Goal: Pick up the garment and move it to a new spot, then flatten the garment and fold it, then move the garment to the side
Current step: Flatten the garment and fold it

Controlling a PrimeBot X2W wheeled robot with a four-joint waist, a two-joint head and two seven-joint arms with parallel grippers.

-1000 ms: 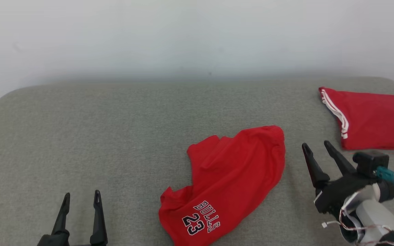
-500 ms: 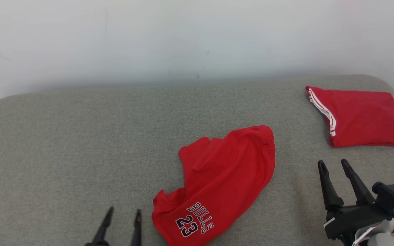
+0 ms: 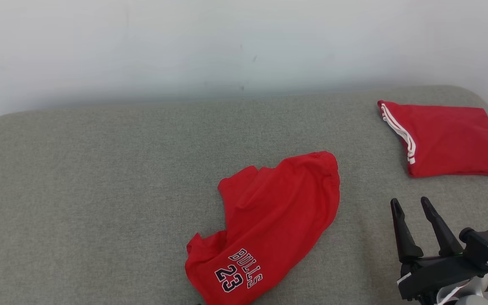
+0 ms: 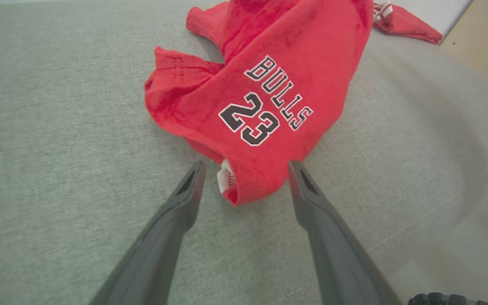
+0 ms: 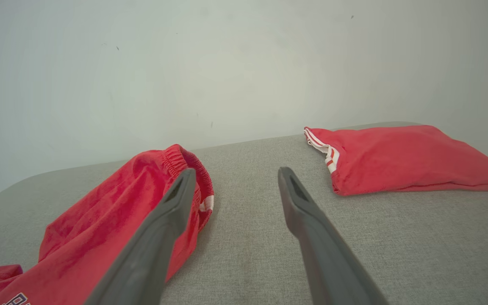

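Ref. point for all places: the folded shorts (image 3: 447, 140), red w/ white side stripes, lying flat on the grey cushion (image 3: 100, 190).

Item: the shorts (image 3: 269, 224). Red, crumpled, not flattened. They lie on the same cushion, well apart from the folded shorts, to my left of them and nearer to me. The elastic waistband (image 5: 193, 169) is the end closest to the folded shorts. The "BULLS 23" print (image 4: 265, 101) is on the end farthest from them, w/ a bunched bit of cloth beside it.

R gripper (image 3: 409, 201): fingers spread wide, nothing btwn them, holding nothing. It sits nearer to me than the folded shorts and roughly in line with their striped edge. Head cam shows bare cushion btwn it and them, so no contact. Wrist cam: the folded shorts lie off to the right of my right finger, and the waistband is partly hidden behind my left finger.

L gripper (image 4: 247, 165): fingers also wide apart, gripping nothing. It is at the end of the shorts farthest from the folded shorts. A hem corner w/ a small white label (image 4: 225, 178) lies btwn my two tips. Can't tell whether the tips touch cloth or cushion.

Pale wall (image 3: 227, 42) rises just beyond the folded shorts.
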